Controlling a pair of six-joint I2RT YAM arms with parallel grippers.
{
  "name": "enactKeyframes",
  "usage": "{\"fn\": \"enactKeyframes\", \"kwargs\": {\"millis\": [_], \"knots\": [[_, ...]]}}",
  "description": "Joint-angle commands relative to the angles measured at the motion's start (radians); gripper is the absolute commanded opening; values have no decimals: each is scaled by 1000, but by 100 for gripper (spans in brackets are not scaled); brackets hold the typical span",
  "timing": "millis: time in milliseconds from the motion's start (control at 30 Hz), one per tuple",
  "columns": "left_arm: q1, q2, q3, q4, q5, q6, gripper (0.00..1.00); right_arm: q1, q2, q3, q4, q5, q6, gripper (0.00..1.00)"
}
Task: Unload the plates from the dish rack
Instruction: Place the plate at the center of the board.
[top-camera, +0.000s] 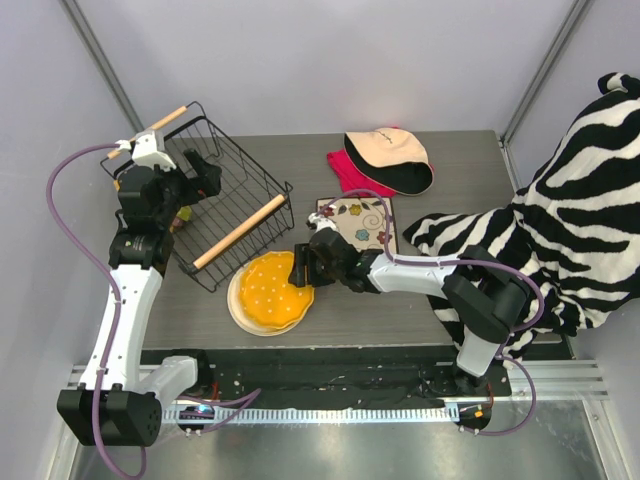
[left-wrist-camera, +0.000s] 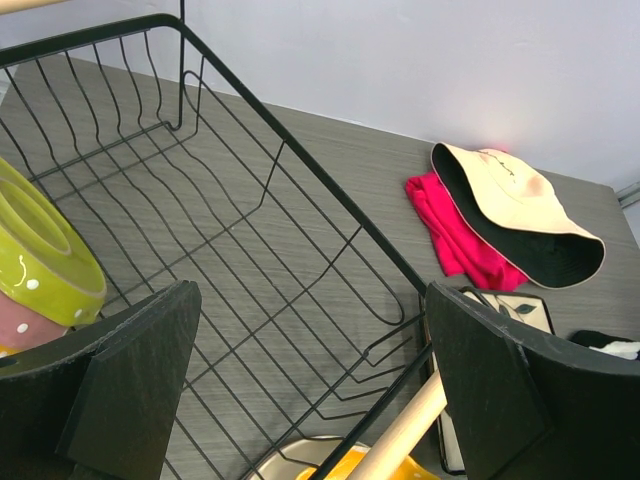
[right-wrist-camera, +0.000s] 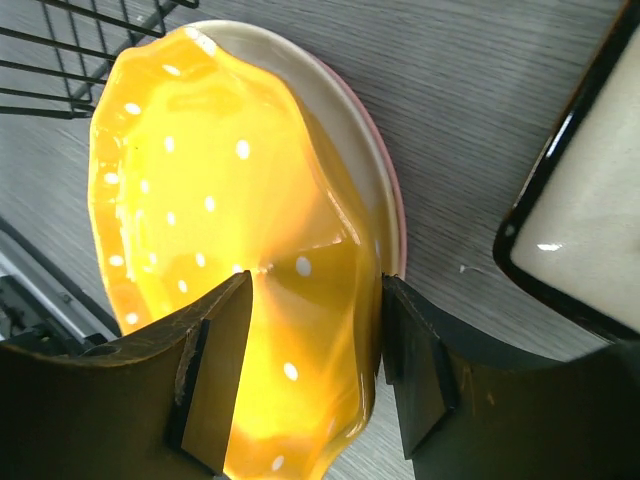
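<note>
The black wire dish rack (top-camera: 240, 231) stands at the left; in the left wrist view (left-wrist-camera: 300, 150) a green plate (left-wrist-camera: 40, 255) and a pink plate (left-wrist-camera: 25, 325) stand in it at the left. My left gripper (top-camera: 205, 178) hangs open and empty over the rack (left-wrist-camera: 310, 390). The orange plate (top-camera: 272, 290) lies on a cream plate (top-camera: 238, 310) in front of the rack. My right gripper (right-wrist-camera: 315, 370) is open, its jaws straddling the orange plate's (right-wrist-camera: 200, 200) near rim. The square flowered plate (top-camera: 362, 222) lies flat to the right.
A cream-and-black cap (top-camera: 390, 158) rests on a pink cloth (top-camera: 350, 175) at the back. A zebra-striped cloth (top-camera: 560, 220) covers the right side. The rack's wooden handle (left-wrist-camera: 400, 435) runs just under my left gripper.
</note>
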Motion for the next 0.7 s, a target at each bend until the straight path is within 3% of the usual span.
{"fn": "enactKeyframes", "kwargs": {"millis": [0,200,433,667], "knots": [[3,-3,1,39,18,-6,100,16,-42,64,-3,62,-44,60],[3,-3,1,40,20,-6,100,24,-30,77,-11,65,-47,57],[3,-3,-1,42,23,-8,100,34,-15,98,-31,70,-62,40],[3,-3,-1,43,23,-8,100,39,7,107,-34,56,-58,34]]}}
